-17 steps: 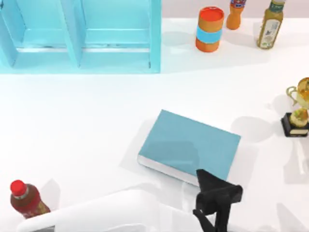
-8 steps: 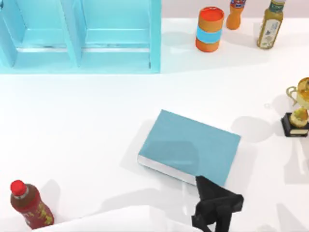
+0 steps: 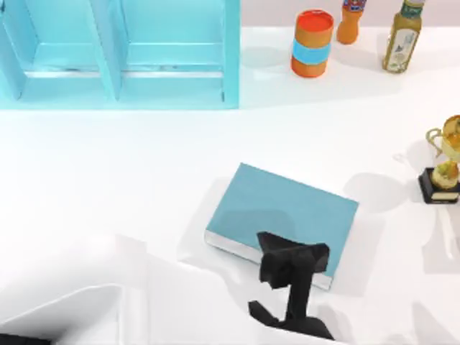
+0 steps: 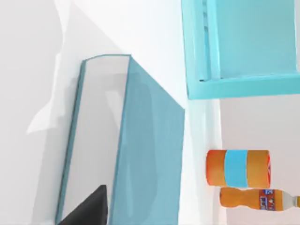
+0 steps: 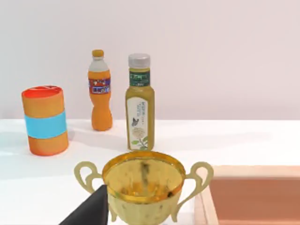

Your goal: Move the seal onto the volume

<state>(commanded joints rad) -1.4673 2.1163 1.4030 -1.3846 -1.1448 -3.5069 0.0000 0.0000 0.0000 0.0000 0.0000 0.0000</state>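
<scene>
The volume (image 3: 287,212) is lying flat on the white surface (image 3: 108,165), a bit right of the middle, turned at a slight angle with its teal cover up and the white page edges along its near side. The left tool (image 3: 291,262) is right over that near edge, a black shape overlapping the cover's near right part, with the white left arm sweeping in from the volume's near left. Honestly can't tell if that tool is clenched or released, or if it's got anything in it, since from above it's just a dark blob. In the left wrist view you get the volume (image 4: 150,154) up close, pages and cover side by side, and a dark bit of the tool (image 4: 86,211) at its page edge.

Beyond the volume on the far left is the light-blue shelf unit (image 3: 118,54). Straight behind the volume at the far edge stands an orange can (image 3: 312,43) with a blue band, then an orange bottle (image 3: 351,21) and a yellow-green bottle (image 3: 401,36). Well off to the volume's right is a gold trophy (image 3: 444,162) on a black base.

The right tool (image 5: 89,213) is parked out by that trophy, and I can't tell its state either.
</scene>
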